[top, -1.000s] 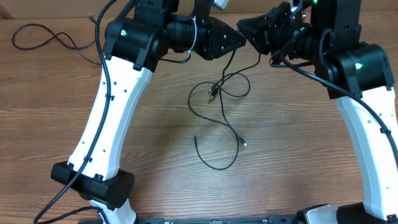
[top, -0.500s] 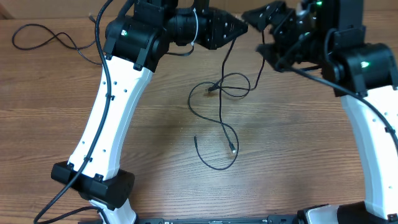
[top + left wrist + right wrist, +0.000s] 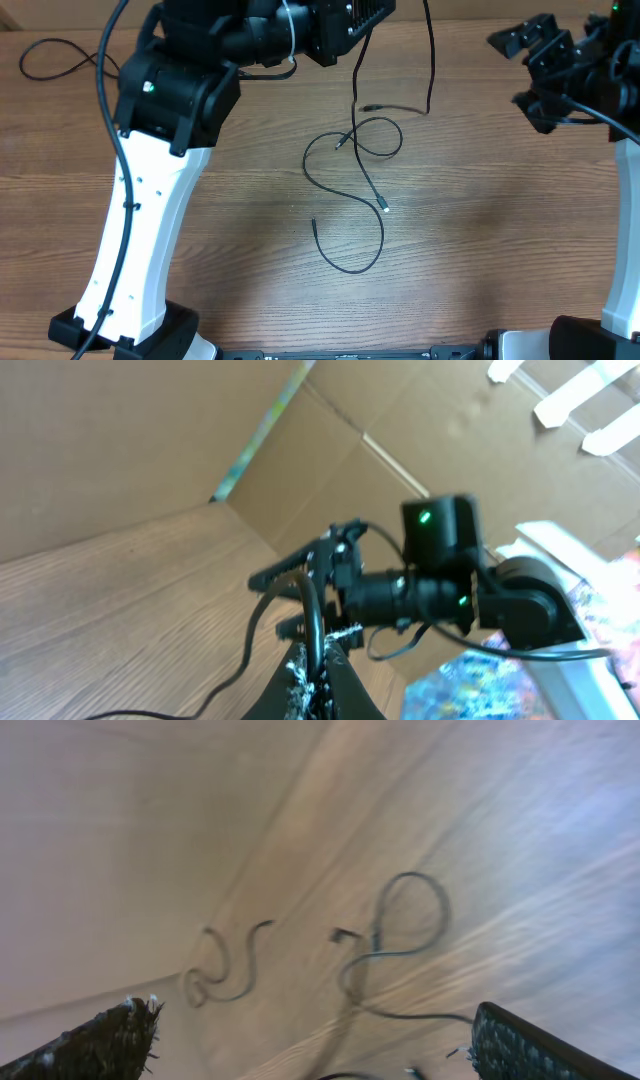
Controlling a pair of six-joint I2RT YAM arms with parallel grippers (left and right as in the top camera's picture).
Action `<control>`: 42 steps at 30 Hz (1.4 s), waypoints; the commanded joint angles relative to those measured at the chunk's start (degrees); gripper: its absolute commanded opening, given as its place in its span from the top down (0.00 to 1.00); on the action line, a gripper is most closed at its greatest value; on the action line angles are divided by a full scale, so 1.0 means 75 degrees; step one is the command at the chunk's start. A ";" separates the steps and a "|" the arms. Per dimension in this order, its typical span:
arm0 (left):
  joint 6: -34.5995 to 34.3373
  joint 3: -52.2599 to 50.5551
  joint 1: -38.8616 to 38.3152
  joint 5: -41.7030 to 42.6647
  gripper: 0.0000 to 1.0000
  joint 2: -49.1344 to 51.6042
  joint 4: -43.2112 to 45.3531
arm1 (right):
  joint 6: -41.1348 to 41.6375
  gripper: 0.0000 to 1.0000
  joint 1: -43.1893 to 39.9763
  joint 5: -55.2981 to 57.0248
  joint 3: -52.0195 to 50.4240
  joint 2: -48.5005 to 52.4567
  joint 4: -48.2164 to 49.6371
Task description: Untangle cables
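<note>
The wooden table (image 3: 250, 200) is filling the overhead view, with brown cardboard (image 3: 120, 450) standing behind it in the left wrist view. The left arm (image 3: 150, 200) is reaching from the near edge up over the table's far side, and the right arm (image 3: 625, 200) is rising along the right edge.

The left gripper (image 3: 318, 685) is hanging high over the far middle of the table, its fingers pinched together on a held cable (image 3: 316, 625) that is curving up out of them. The right gripper (image 3: 310, 1015) is hovering off to the right, well apart from the left one, with its fingers (image 3: 110, 1035) spread wide and nothing between them.

The cables (image 3: 360, 190) are lying mid-table. A loop is sitting nearest the far side, a wavy strand is running from it toward the near side to a small plug end (image 3: 386, 210), and a curved strand is lying just beside that end. From the left gripper a thin strand is dropping to the loop, and a hanging strand (image 3: 431, 60) is trailing down on its right, ending in a plug that is hooking leftward. These are possibly two parts of one cord, but the overhead view is too coarse to tell. A separate cable (image 3: 60, 62) is resting in loose loops at the far left corner, well apart from the rest.
</note>
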 commanded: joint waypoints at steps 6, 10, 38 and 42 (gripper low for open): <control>-0.0498 0.0140 0.1134 -0.0440 0.96 -0.0525 -0.0624 | -0.0420 0.00 -0.0055 0.0860 -0.0003 0.0006 -0.0411; -0.0539 0.0134 0.2113 -0.0452 0.96 -0.0548 -0.1562 | -0.0420 0.00 -0.0055 0.0860 -0.0216 0.0006 -0.0399; 0.0219 0.0119 0.4028 -0.2101 0.96 -0.0286 -0.4631 | -0.1419 0.00 -0.0055 0.1378 -0.0318 0.0012 -0.0560; 0.0522 0.0119 0.4030 -0.1932 0.96 -0.0090 -0.4485 | -0.1416 0.00 -0.0055 0.1402 -0.0318 0.0012 -0.0589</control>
